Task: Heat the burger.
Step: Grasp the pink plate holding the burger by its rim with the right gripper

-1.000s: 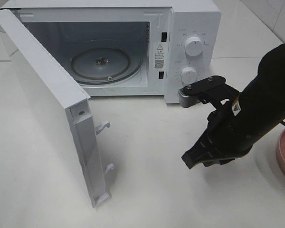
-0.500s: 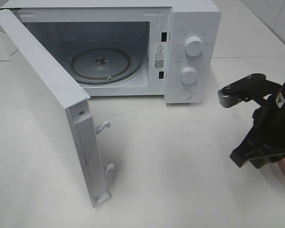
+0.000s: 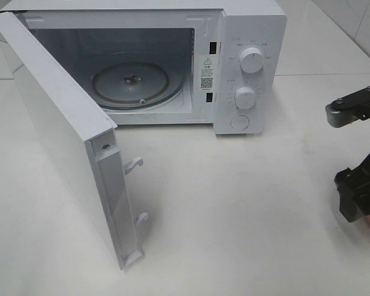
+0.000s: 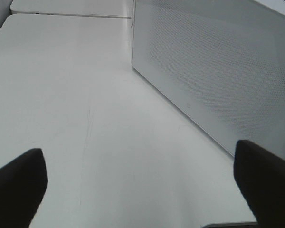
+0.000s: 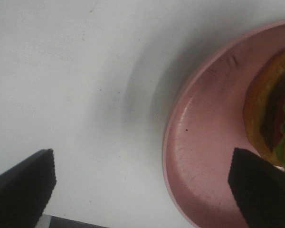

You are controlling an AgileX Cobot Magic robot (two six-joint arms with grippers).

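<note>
The black right arm (image 3: pixel 359 185) sat at the far right edge of the exterior view, mostly cut off, angled down. Black right gripper (image 5: pixel 142 190): dark fingers (image 5: pixel 23 187) spread wide. Black left gripper (image 4: pixel 140 187): dark fingers (image 4: pixel 16 183) spread wide too.

High camera looks down, microwave (image 3: pixel 250 31) at twelve o'clock; close wrist cameras share its door (image 4: pixel 218 71) and the four-o'clock plate (image 5: pixel 204 156).
</note>
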